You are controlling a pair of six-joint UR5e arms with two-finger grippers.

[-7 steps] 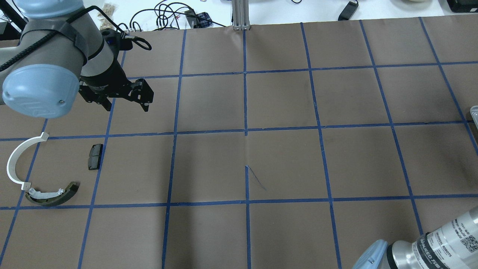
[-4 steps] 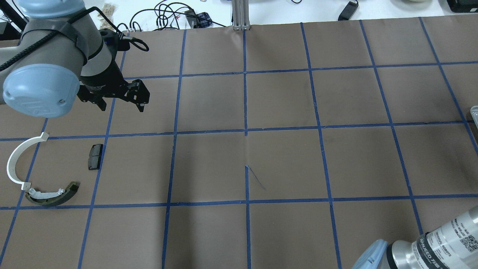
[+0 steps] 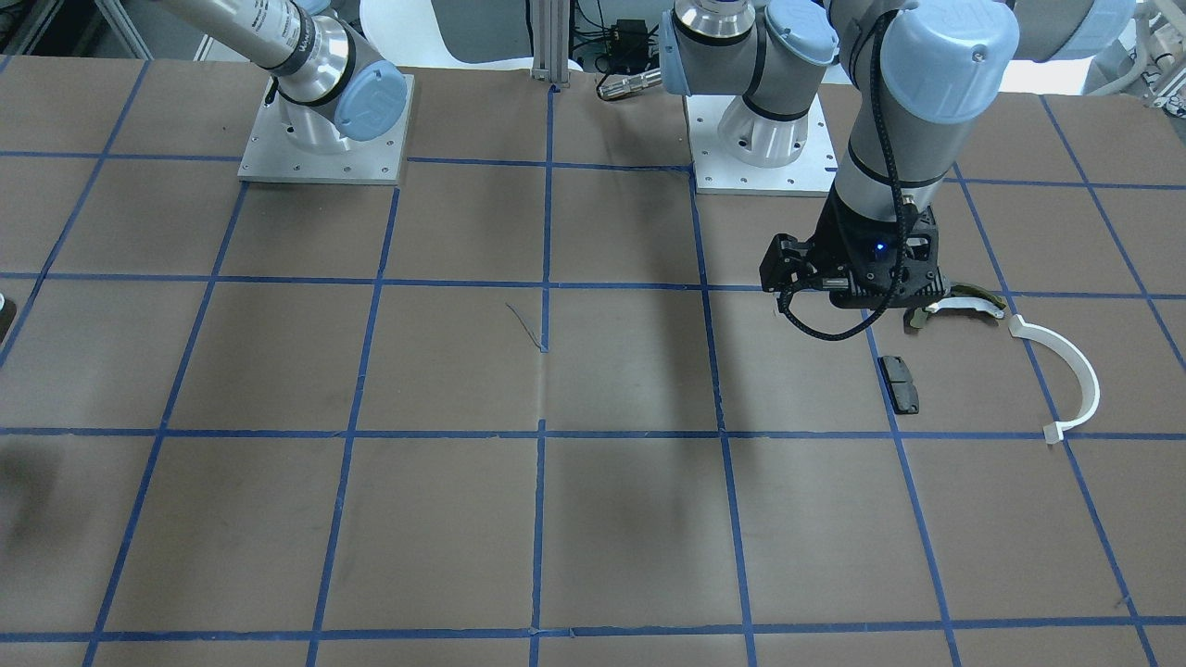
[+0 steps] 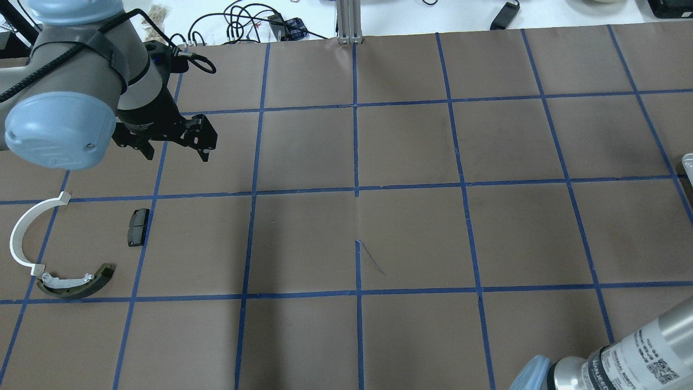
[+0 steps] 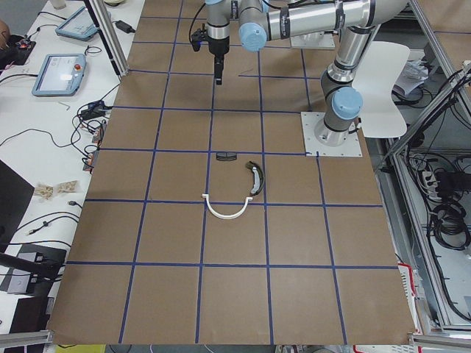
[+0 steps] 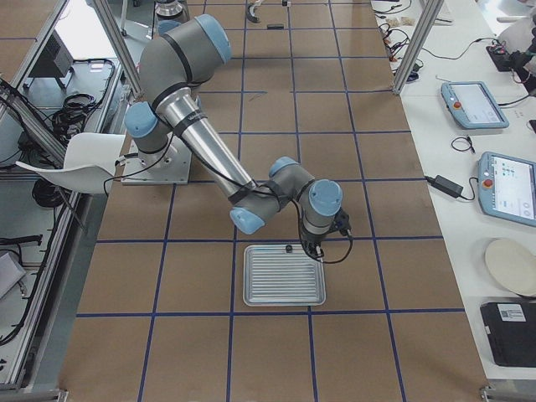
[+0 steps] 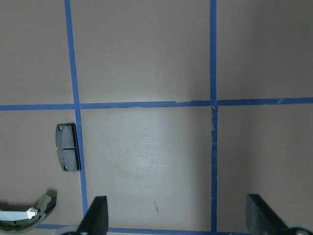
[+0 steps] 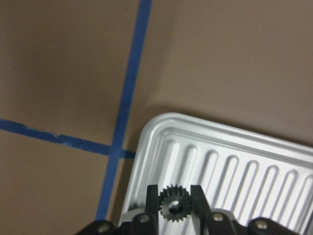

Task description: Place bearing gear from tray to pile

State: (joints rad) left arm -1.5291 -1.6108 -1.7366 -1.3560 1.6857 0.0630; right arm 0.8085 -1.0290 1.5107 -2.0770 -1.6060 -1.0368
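My right gripper [image 8: 174, 215] is shut on the bearing gear [image 8: 174, 202], a small black toothed wheel, over the corner of the ribbed silver tray [image 8: 234, 156]. The right side view shows that gripper [image 6: 311, 251] at the tray's [image 6: 283, 275] far edge. The pile lies at the table's left: a white arc [image 4: 24, 233], an olive-edged shoe [image 4: 76, 283] and a black pad [image 4: 138, 226]. My left gripper [image 4: 177, 155] is open and empty, hovering beyond the pad. Its wrist view shows the pad [image 7: 67, 146] and the shoe's tip [image 7: 24, 213].
The table is brown paper with a blue tape grid [image 4: 356, 187]. Cables [image 4: 243, 21] and a metal post [image 4: 349, 21] stand at the far edge. The tray sits at the table's right end, far from the pile.
My left gripper has drifted slightly left and away, still open. The right arm's elbow has shifted lower at the overhead view's bottom right.
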